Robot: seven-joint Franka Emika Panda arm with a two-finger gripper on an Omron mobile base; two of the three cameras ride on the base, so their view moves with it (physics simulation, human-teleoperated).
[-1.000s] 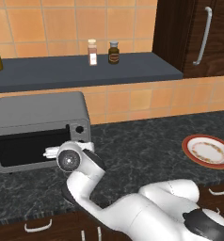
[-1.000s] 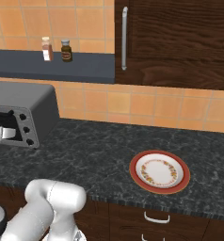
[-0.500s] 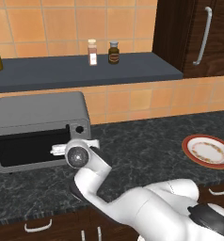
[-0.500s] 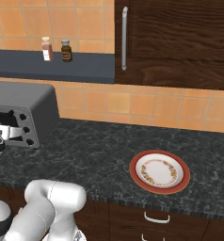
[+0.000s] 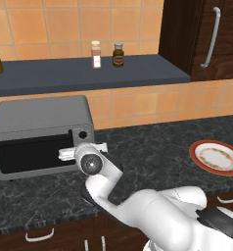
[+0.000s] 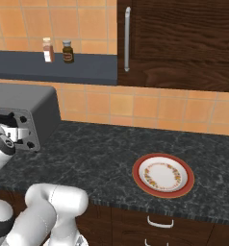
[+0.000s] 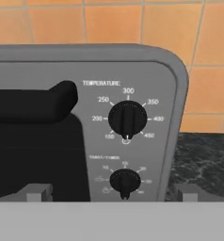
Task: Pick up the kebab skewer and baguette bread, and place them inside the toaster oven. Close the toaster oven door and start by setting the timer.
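While the released gripper (image 7: 112, 194) faces the boxy grey metal toaster oven (image 5: 40, 117), its small dark round timer knob (image 7: 124, 181) (stiff, probably slick) wants pinching across its ridge.

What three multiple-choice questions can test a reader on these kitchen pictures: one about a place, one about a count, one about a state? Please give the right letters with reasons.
1. Where does the red-rimmed plate lie?
A. on the dark counter
B. on the upper shelf
C. on top of the oven

2. How many small bottles stand together on the grey shelf?
A. one
B. two
C. four

3. How is the toaster oven door?
A. lying flat open
C. removed
B. shut

Answers:
1 A, the plate rests on the speckled counter to the right of the toaster oven.
2 B, a pale bottle and a brown bottle stand side by side.
3 B, the dark glass stands upright in its frame.
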